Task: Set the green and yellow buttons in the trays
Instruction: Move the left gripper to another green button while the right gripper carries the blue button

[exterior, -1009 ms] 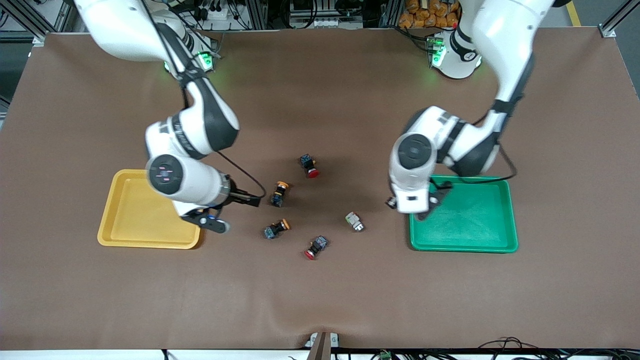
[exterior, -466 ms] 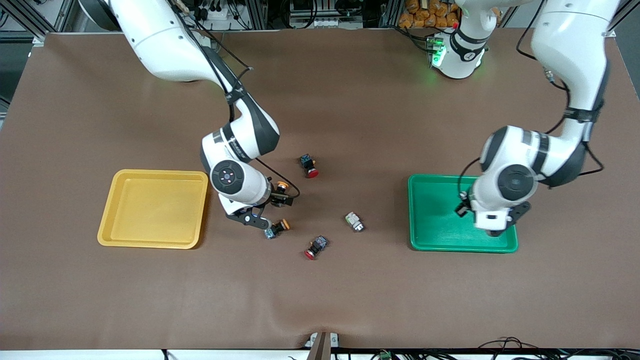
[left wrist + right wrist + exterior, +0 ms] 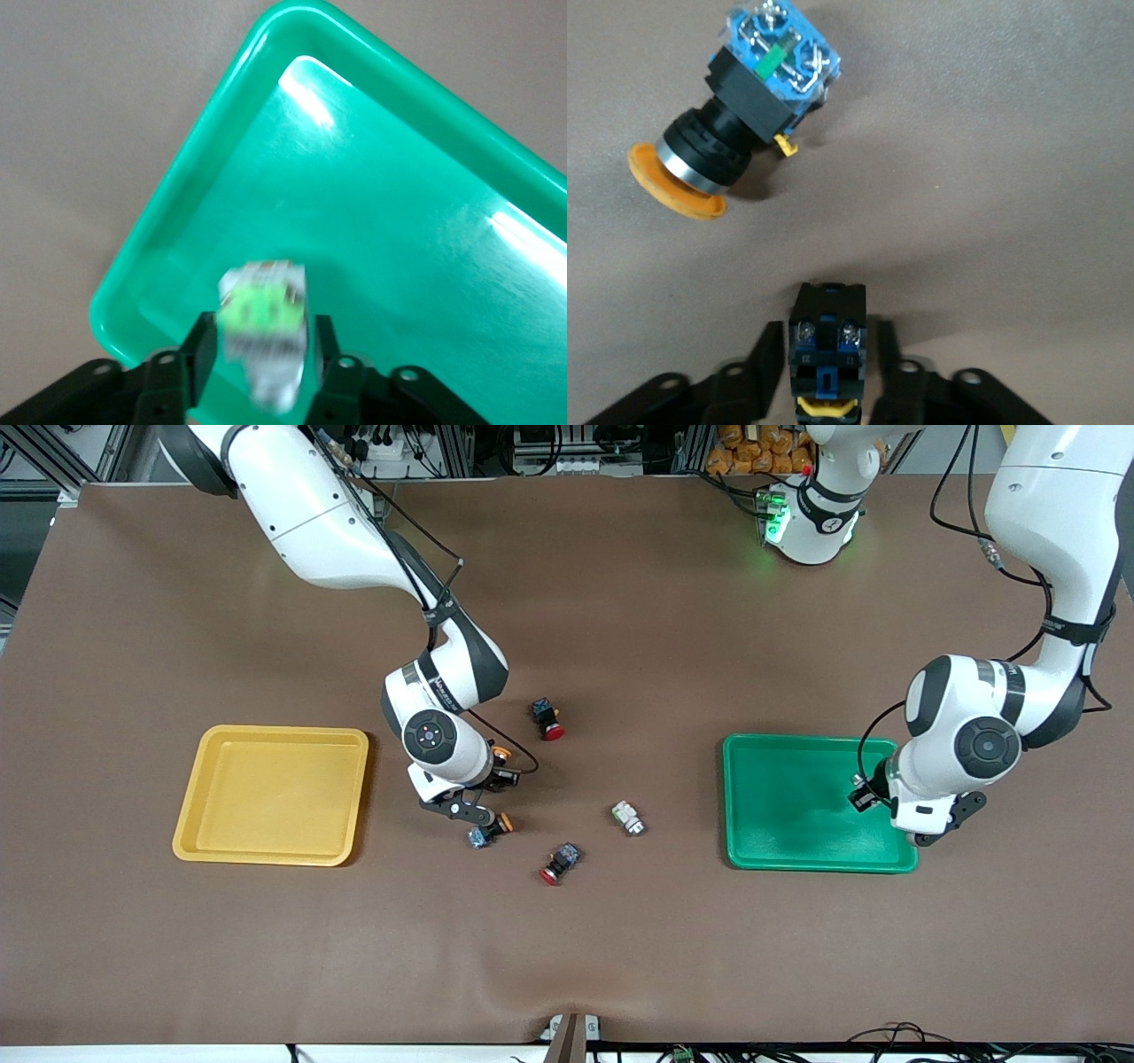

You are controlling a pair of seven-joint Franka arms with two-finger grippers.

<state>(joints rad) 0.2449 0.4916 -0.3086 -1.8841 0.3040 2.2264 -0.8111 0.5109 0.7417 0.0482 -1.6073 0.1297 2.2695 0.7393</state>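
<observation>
Since a second ago both my arms have travelled: my left gripper (image 3: 873,797) has swung from the edge of the green tray (image 3: 753,753) nearest the table's middle to over its end toward the left arm, carrying a green button (image 3: 264,329), and my right gripper (image 3: 483,793) has left the yellow tray (image 3: 266,735) and dropped onto a yellow button (image 3: 826,354).

Left jaws stand either side of the green button (blurred; I judge they are letting go). Right jaws are closing on the yellow button, which still sits on the table.

Both trays hold nothing yet. A second yellow button (image 3: 488,831) and a second green button (image 3: 627,817) lie between the trays.
</observation>
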